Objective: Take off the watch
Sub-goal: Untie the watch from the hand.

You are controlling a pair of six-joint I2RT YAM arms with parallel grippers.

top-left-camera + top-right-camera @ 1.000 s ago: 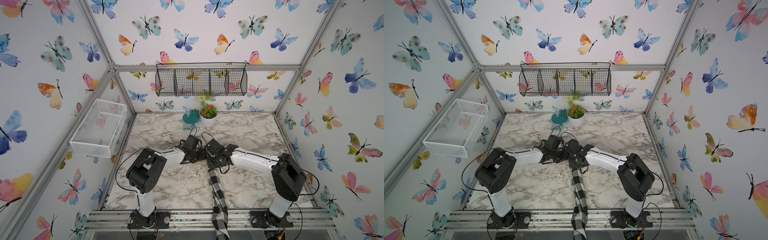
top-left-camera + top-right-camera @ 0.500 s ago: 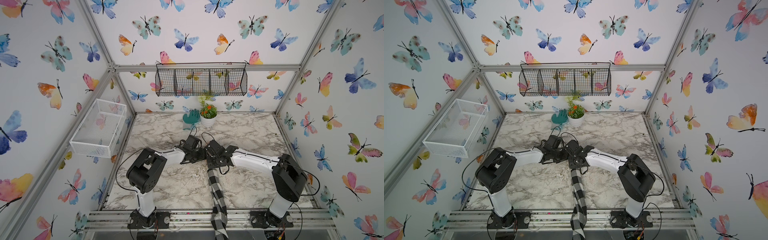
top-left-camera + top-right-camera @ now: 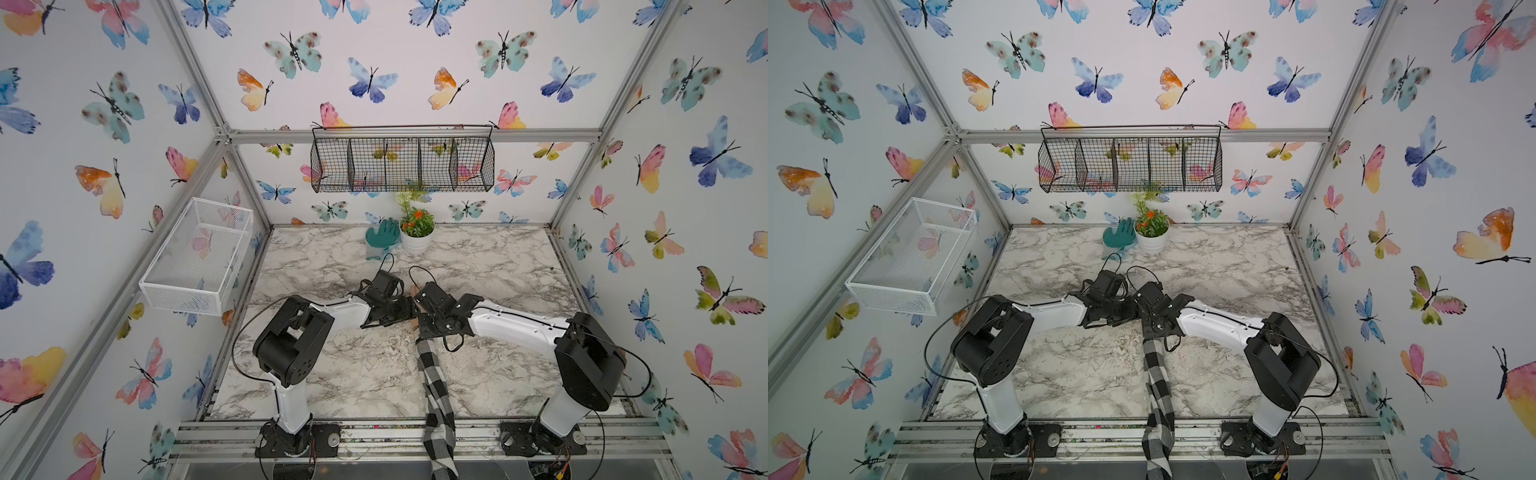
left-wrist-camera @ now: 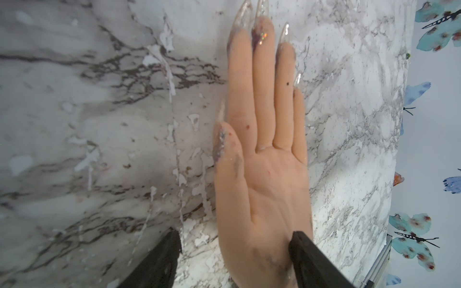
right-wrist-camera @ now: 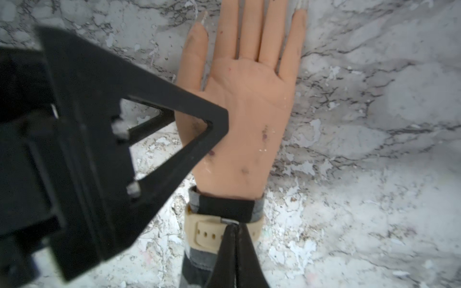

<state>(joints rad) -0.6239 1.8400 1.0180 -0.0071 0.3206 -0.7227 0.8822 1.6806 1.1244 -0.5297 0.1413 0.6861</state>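
Near the middle of the marble table [image 3: 332,374], your two arms meet over a mannequin hand [image 4: 264,189] that lies palm up, its fingers pointing toward the back wall. The watch [image 5: 205,233] sits on its wrist: you can see the beige strap wrapped around the cuff of a black-and-white checked sleeve [image 3: 434,386], which trails off the front edge of the table. The watch face is out of sight. Your left gripper [image 4: 235,235] is spread wide and holds nothing. One finger [image 4: 306,259] sits at the heel of the palm on the little-finger side, and the other stands over bare table beside the thumb. Your right gripper [image 5: 234,228] has its fingers drawn almost together, with only a thin seam between them and the tips right at the strap. Whether they pinch the strap you cannot tell from these views. At the back of the table, a green glove [image 3: 382,237] stands just beside a potted plant [image 3: 417,239].
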